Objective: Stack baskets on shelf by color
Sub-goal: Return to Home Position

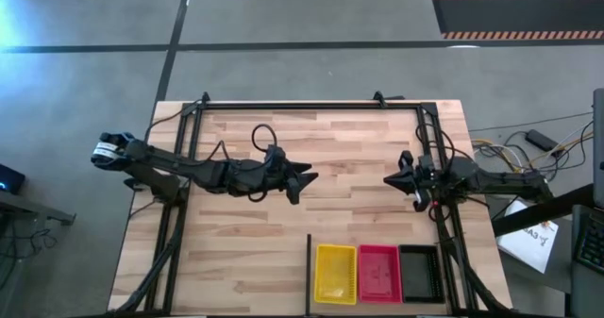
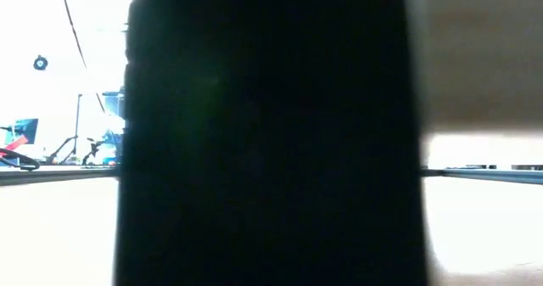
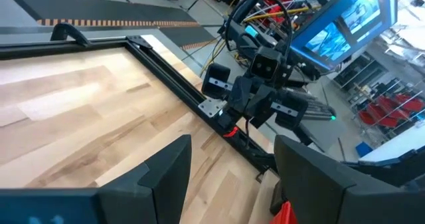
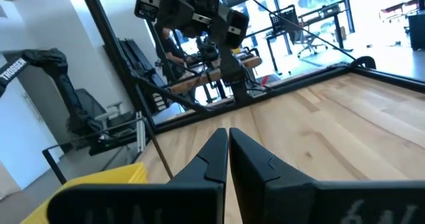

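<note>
In the high view a yellow basket [image 1: 336,273], a pink-red basket [image 1: 378,273] and a black basket [image 1: 419,273] stand side by side on the shelf patch [image 1: 377,244] at the table's near edge. The patch lies between a thin black bar [image 1: 309,271] and the frame rail [image 1: 455,261]. Whether more baskets are nested inside them I cannot tell. My left gripper [image 1: 304,184] [image 3: 232,177] hovers open over the table's middle. My right gripper [image 1: 387,178] [image 4: 228,151] is shut, facing it from the right. The yellow basket's edge [image 4: 99,181] shows in the right wrist view.
A black metal frame [image 1: 302,106] runs along the table's far edge and down both sides. Bare wood planks [image 1: 236,252] lie left of the thin bar. In the low view a dark shape [image 2: 271,133] close to the lens blocks most of the picture. Cables [image 1: 538,143] lie off the table's right side.
</note>
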Robot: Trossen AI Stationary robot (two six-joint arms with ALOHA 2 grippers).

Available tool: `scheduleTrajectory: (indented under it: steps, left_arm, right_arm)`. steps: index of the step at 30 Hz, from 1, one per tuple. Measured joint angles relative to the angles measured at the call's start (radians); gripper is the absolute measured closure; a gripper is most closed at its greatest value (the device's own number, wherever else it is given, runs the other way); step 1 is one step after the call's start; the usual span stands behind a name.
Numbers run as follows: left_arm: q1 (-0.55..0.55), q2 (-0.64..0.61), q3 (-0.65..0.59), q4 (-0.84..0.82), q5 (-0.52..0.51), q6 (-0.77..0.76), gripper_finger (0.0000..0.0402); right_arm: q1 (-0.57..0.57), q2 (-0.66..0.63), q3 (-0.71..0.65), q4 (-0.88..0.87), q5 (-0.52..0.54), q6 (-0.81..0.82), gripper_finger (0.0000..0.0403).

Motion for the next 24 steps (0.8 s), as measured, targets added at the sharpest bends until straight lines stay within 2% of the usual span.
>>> scheduleTrajectory:
  steps: [9, 12, 14, 16, 19, 24]
  left_arm:
    - [0.041, -0.001, -0.004, -0.023, 0.002, 0.105, 0.0201]
    - [0.070, -0.001, -0.008, -0.037, 0.067, 0.231, 0.0202]
    - [0.098, -0.003, -0.015, -0.036, 0.163, 0.282, 0.0211]
    - [0.131, -0.016, -0.028, -0.045, 0.270, 0.311, 0.0232]
    - [0.172, -0.056, -0.066, -0.039, 0.386, 0.345, 0.0286]
    - [0.215, -0.186, -0.210, -0.044, 0.421, 0.375, 0.0388]
  right_arm:
    - [0.000, 0.006, 0.000, 0.001, 0.000, 0.000, 0.0394]
    - [0.000, 0.006, -0.001, 0.001, 0.000, 0.000, 0.0394]
    - [0.000, 0.006, -0.001, 0.001, 0.000, 0.000, 0.0394]
    - [0.000, 0.006, -0.001, 0.001, 0.000, 0.000, 0.0394]
    - [0.000, 0.006, -0.001, 0.000, 0.000, 0.000, 0.0394]
    - [0.000, 0.007, -0.001, 0.002, 0.000, 0.000, 0.0394]
